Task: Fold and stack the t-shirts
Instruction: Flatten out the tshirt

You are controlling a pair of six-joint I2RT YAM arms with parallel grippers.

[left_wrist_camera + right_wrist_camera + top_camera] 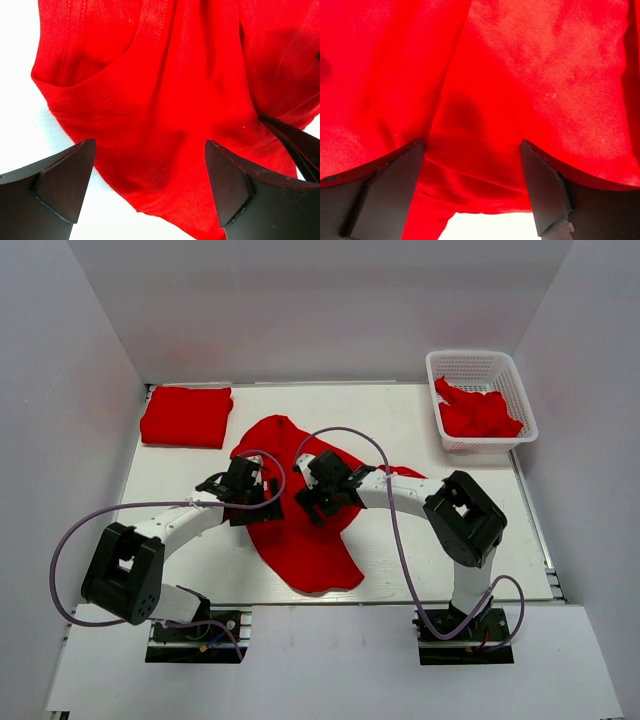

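Jaws, both sets: standing wide apart, neither closed on anything.

Left jaws: at the tip of the left arm [170,525], spread over the loose t-shirt [300,540]. In the wrist view the two dark fingers [55,185] straddle a plain edge of the red cloth [175,125]. One finger is over bare white desk [20,125], the other over fabric. Whether the tips touch the cloth cannot be told.

Right jaws: at the tip of the right arm [410,490], also wide. The fingers [545,190] sit low against the same garment [520,75], which fills nearly the whole wrist view. A crease runs down between them, and a sliver of desk [485,225] shows below.

Item 1, loose t-shirt: red, unfolded and rumpled. It lies left of the basket [480,358] and nearer the arm bases than it, about mid-desk. Both sets of jaws are over its middle, side by side.

Item 2, folded t-shirt [187,416]: red, a neat rectangle. It lies far to the left of the basket, level with it along the far edge, and apart from item 1.

Item 3, heaped t-shirts [480,412]: red and crumpled, inside the basket (how many cannot be told).

Basket: white plastic lattice, at the far right corner of the desk [400,420].
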